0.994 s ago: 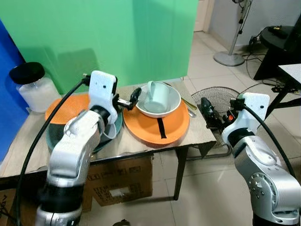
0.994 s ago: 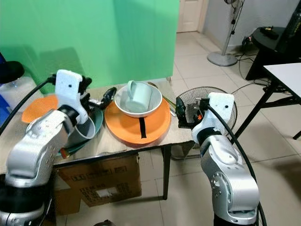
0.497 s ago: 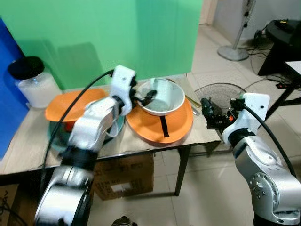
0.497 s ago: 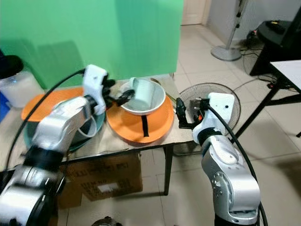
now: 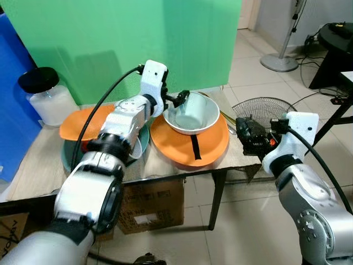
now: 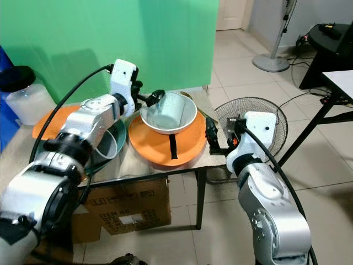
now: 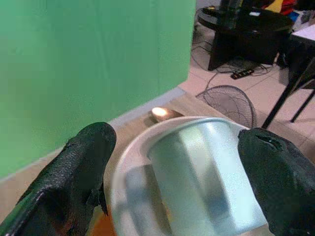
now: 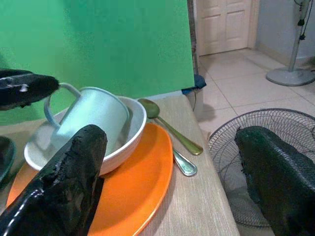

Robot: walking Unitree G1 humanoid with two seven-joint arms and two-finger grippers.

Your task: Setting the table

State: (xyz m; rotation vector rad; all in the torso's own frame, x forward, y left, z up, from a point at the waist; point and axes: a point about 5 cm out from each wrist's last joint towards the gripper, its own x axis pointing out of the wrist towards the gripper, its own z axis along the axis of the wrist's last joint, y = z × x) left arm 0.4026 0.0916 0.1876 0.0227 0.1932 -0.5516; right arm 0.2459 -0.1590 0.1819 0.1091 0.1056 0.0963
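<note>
1. Pale mint enamel, that mug (image 8: 91, 120), and it is lying tilted inside the white bowl (image 5: 209, 117), which is sitting on the orange plate (image 5: 182, 152) near the table (image 5: 38, 171) corner.
2. The left gripper (image 5: 180, 100) is reaching over the bowl's rim, its fingers (image 7: 78, 167) spreading wide on either side of the mug and gripping nothing, probably lining up to lift it out.
3. The right gripper (image 8: 167, 162) is hovering off the table's edge, fingers parted and empty, likely waiting its turn.
4. Two spoons (image 8: 170, 127) are lying beside the plate.
</note>
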